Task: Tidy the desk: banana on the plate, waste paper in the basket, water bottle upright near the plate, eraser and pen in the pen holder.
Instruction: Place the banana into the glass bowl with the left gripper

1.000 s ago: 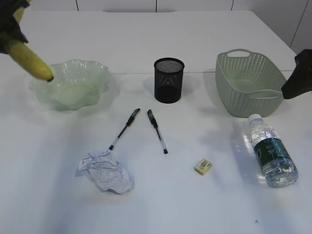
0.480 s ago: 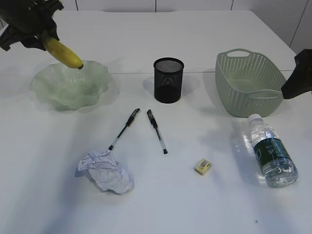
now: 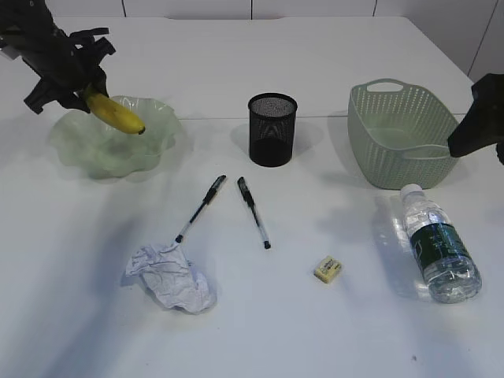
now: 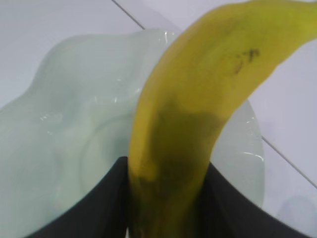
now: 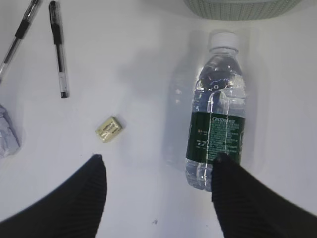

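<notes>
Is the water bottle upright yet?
No. The clear plastic water bottle lies on its side, white cap toward the green basket.

Left gripper (image 3: 77,88) at the far left, angled downward, its black fingers (image 4: 106,198) clamped on either side of a banana (image 3: 116,115). Right gripper (image 5: 157,191) hangs at the right edge above the table, fingers spread wide, gripping nothing.

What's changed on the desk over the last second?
The left gripper, shut on the yellow banana, carried it rightward and down over the pale green wavy glass plate. The right gripper shifted slightly. Pens, crumpled paper, eraser and lying bottle stayed put.
</notes>
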`<state>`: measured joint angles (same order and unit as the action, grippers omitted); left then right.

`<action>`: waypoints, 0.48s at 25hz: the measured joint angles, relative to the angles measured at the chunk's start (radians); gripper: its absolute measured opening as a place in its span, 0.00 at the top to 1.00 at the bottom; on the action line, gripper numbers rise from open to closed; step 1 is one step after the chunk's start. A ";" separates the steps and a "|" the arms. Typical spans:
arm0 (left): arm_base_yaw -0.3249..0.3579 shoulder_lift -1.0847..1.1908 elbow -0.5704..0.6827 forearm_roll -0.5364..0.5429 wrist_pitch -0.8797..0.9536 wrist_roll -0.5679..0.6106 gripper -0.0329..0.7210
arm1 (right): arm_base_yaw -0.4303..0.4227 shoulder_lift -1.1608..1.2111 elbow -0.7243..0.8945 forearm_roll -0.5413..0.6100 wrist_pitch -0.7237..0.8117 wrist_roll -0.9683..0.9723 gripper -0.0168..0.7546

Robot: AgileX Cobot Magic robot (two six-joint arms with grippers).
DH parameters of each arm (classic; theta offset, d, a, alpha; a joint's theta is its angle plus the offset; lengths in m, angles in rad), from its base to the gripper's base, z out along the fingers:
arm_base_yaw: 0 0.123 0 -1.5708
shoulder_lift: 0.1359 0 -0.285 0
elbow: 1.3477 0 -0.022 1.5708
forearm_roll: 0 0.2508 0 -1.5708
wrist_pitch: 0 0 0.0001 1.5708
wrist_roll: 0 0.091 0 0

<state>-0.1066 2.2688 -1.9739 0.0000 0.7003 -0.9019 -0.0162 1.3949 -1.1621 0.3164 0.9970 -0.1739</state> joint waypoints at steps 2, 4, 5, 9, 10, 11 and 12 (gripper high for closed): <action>0.000 0.017 -0.006 0.000 -0.002 0.003 0.61 | 0.000 0.000 0.000 0.003 0.000 0.000 0.34; 0.000 0.035 -0.008 -0.007 -0.004 0.002 0.61 | 0.000 0.000 0.000 0.003 0.000 0.000 0.34; 0.002 0.044 -0.008 -0.009 -0.004 0.002 0.61 | 0.000 0.000 0.000 0.003 0.000 0.000 0.34; 0.007 0.064 -0.008 -0.020 -0.006 0.002 0.61 | 0.000 0.000 0.000 0.003 0.000 0.000 0.34; 0.009 0.067 -0.008 -0.020 -0.008 0.002 0.61 | 0.000 0.000 0.000 0.003 0.000 0.000 0.34; 0.009 0.069 -0.008 -0.020 -0.008 0.002 0.61 | 0.000 0.000 0.000 0.003 0.000 0.000 0.34; 0.011 0.071 -0.008 -0.021 -0.008 0.002 0.60 | 0.000 0.000 0.000 0.003 0.000 0.000 0.34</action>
<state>-0.0952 2.3396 -1.9821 -0.0211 0.6927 -0.8996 -0.0162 1.3949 -1.1621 0.3189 0.9970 -0.1739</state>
